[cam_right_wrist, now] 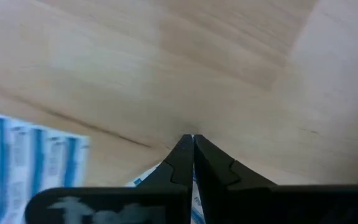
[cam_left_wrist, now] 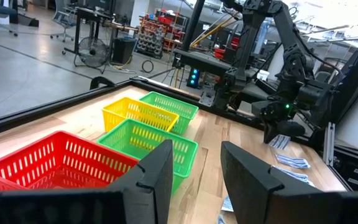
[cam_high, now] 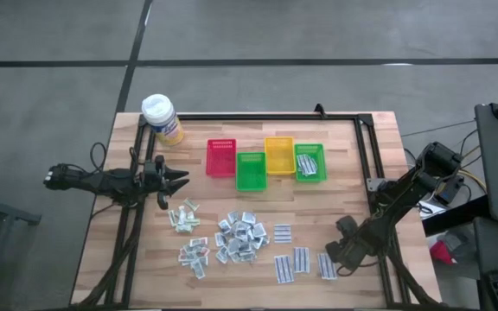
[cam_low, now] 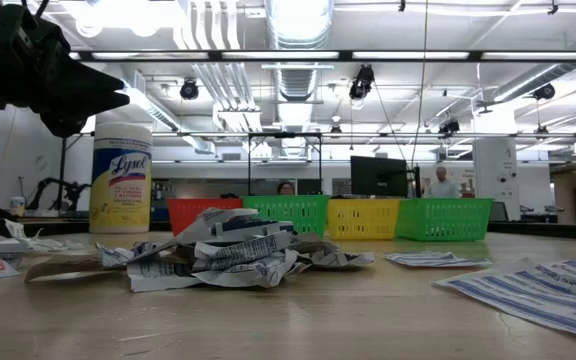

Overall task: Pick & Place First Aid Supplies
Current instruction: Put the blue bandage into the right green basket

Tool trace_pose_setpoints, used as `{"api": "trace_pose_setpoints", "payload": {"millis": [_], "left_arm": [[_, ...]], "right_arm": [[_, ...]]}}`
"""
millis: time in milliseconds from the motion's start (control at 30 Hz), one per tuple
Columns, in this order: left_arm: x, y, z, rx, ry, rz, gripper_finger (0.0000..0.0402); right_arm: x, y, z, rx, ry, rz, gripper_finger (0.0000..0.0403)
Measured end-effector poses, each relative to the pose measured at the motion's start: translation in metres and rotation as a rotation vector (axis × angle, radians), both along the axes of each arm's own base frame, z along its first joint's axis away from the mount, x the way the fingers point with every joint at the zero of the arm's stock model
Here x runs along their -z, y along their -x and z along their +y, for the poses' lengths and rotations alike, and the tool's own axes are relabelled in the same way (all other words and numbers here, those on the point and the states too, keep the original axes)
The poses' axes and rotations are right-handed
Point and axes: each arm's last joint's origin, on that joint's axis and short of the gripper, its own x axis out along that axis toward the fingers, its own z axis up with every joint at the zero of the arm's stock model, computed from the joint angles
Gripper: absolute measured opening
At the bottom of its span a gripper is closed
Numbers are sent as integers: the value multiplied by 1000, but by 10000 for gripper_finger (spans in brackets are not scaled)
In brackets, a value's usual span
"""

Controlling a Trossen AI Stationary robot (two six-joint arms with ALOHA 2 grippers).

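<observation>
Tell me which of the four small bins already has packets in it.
The far-right green bin, beside the yellow bin; it alone holds striped packets.

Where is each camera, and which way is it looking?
High view: above the table, looking straight down; shows both arms, left gripper, right gripper.
Low view: at table-top height, looking across the packet pile toward the bins.
Left wrist view: on the left arm, past its open fingers, toward the red bin.
Right wrist view: on the right arm, looking down at a striped packet.
High and low views share the wipes bottle.
</observation>
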Motion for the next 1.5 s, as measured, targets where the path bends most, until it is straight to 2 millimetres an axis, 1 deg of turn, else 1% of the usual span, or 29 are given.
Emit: {"api": "trace_pose_setpoints", "payload": {"millis": [300,533,767,933,1067,1267,1500], "left_arm": [[1,-1,0,0,-2,9,131],[1,-1,0,0,-4,19,131],[2,-2,0,0,-6,26,131],[2,-2,0,0,-7,31,131],[3,-2,0,0,-8,33,131],[3,-2,0,0,-8,34,131],[3,-2,0,0,-12,35,131]], "right_arm": [[-25,-11,5,-1,40,-179,8],[-41,-15,3,-36,102,-330,8],[-67,-13,-8,-97,178,-552,8],[-91,-10,-18,-108,269,-759,8],[-108,-6,-28,-103,354,-892,8],[-126,2,-41,-82,479,-1011,8],[-139,8,-53,-30,681,-1106,8]]}}
